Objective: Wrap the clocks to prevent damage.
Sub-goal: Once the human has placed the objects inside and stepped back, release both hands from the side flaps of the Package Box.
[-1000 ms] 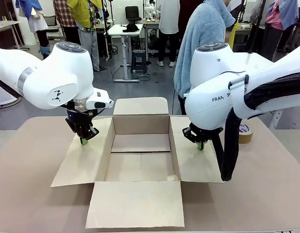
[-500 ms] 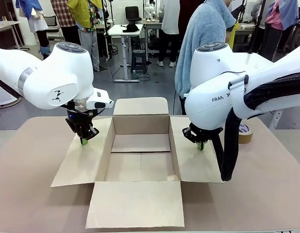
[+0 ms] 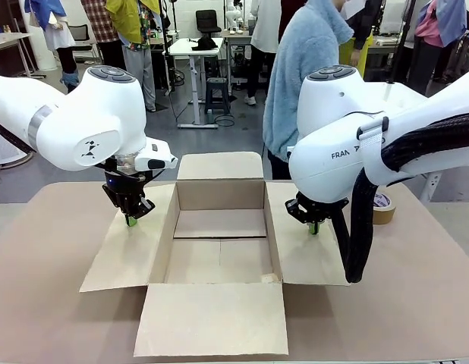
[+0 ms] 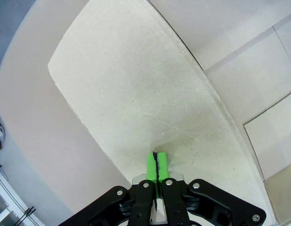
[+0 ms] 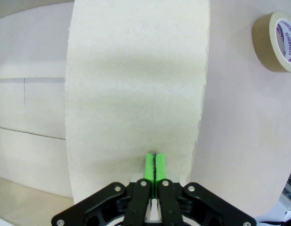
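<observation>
L gripper (image 3: 131, 221) & R gripper (image 3: 314, 227) both clenched, empty, tips on box (image 3: 219, 195) flaps (image 3: 124, 254). Risk: tips slip, flaps spring up, box shifts.

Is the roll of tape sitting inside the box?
No, the tape roll lies on the table outside the cardboard box.

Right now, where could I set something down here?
Free: the box floor, and the table outside the left flap and at its near right corner. Crowded: left gripper and right gripper over the flaps; tape roll far right.
</observation>
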You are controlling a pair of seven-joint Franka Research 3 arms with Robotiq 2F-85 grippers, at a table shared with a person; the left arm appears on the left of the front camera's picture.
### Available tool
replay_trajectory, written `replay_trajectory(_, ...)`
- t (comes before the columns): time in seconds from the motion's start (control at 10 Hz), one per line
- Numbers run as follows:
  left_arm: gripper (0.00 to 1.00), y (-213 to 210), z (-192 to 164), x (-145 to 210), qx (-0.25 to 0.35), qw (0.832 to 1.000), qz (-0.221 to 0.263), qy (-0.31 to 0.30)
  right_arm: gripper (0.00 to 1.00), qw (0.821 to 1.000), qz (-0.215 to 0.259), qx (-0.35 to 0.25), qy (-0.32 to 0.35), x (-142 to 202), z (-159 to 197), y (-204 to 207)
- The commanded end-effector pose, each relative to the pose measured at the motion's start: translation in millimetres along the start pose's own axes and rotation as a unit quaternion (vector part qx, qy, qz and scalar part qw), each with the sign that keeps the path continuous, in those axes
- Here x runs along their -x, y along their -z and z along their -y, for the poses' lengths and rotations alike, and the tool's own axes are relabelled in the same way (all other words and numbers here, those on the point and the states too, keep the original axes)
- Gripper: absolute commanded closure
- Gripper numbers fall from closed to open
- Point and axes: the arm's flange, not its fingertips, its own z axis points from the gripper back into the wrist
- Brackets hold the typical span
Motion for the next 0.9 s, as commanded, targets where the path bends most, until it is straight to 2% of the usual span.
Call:
replay_trajectory(0.0, 1.0, 0.0, -0.1, 0.7, -0.001, 1.0, -0.002, 0.001, 0.99, 1.0, -0.002, 0.001, 0.001, 2.1, -0.9, 2.5)
replay_trajectory(0.8, 1.0, 0.0, -0.1, 0.7, -0.001, 1.0, -0.002, 0.001, 0.99, 1.0, -0.002, 0.001, 0.001, 2.1, -0.9, 2.5)
